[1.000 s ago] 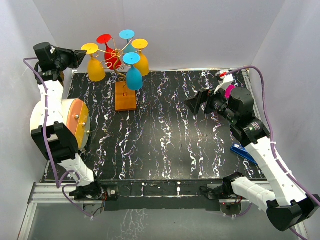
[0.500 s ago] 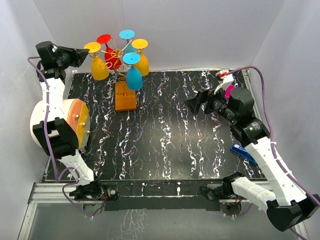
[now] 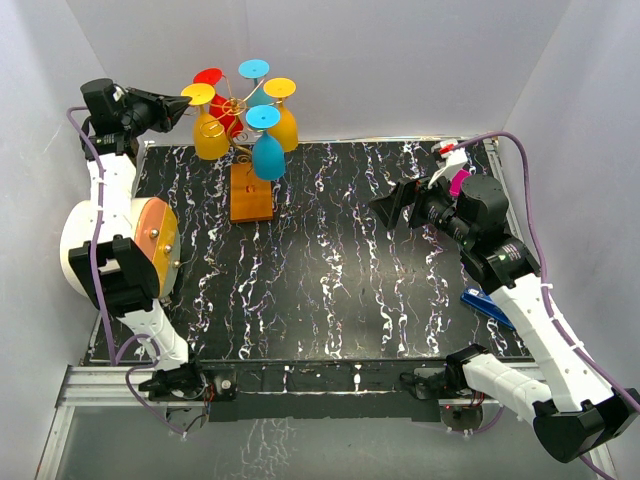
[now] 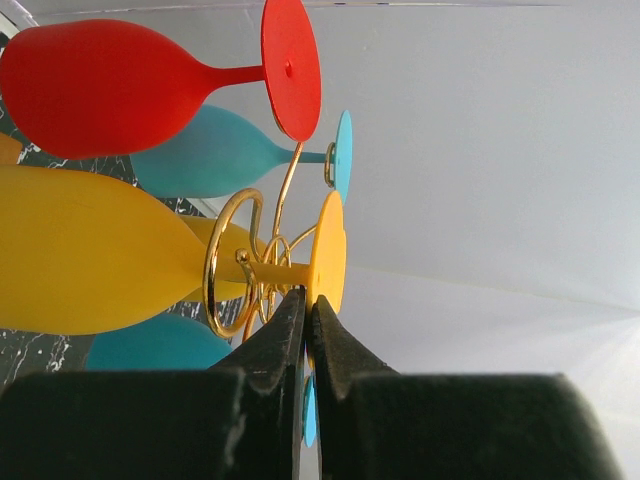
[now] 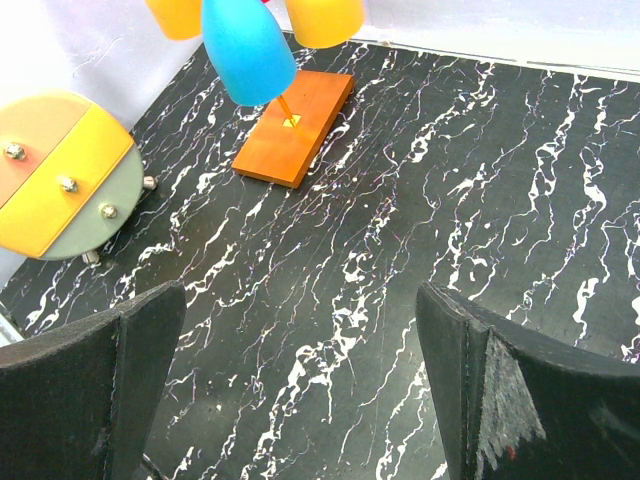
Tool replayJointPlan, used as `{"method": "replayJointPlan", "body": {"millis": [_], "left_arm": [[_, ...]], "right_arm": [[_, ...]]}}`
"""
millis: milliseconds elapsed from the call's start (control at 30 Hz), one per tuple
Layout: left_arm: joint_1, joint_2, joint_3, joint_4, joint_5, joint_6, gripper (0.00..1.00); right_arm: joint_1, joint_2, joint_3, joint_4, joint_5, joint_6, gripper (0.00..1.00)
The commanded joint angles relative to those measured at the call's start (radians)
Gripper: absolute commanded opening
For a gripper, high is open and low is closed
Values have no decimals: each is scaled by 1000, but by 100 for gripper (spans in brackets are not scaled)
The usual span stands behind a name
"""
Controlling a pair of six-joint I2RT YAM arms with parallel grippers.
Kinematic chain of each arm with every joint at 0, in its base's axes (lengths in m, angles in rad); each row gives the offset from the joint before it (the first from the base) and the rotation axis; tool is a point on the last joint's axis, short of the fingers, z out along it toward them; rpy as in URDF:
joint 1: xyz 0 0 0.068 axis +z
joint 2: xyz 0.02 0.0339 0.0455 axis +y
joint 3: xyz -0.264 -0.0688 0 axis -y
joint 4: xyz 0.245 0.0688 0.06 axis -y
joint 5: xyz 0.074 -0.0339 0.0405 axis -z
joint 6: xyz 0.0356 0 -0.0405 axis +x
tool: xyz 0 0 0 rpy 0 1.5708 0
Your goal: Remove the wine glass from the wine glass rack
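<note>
Within white walls, above the black marbled surface, the left pincer was closed beside a yellow glass, the right pincer wide.

Inverted yellow glass on gold rack

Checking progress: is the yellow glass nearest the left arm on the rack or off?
On: the yellow wine glass hangs, stem inside a loop of the rack.

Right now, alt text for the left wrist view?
The left gripper, shut, sits right by the stem of a yellow wine glass held in a loop of the gold wire rack. A red glass and turquoise glasses hang beyond it.
</note>
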Motion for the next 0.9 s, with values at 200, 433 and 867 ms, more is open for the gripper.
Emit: {"method": "replayJointPlan", "body": {"millis": [200, 433, 867], "left_arm": [[11, -146, -18, -58, 35, 61, 0], [53, -263, -145, -33, 50, 51, 0], [148, -526, -223, -214, -34, 216, 0]], "right_arm": [[7, 8, 14, 61, -21, 15, 98], [7, 15, 9, 74, -34, 33, 98], [5, 6, -23, 100, 22, 97, 98]]}}
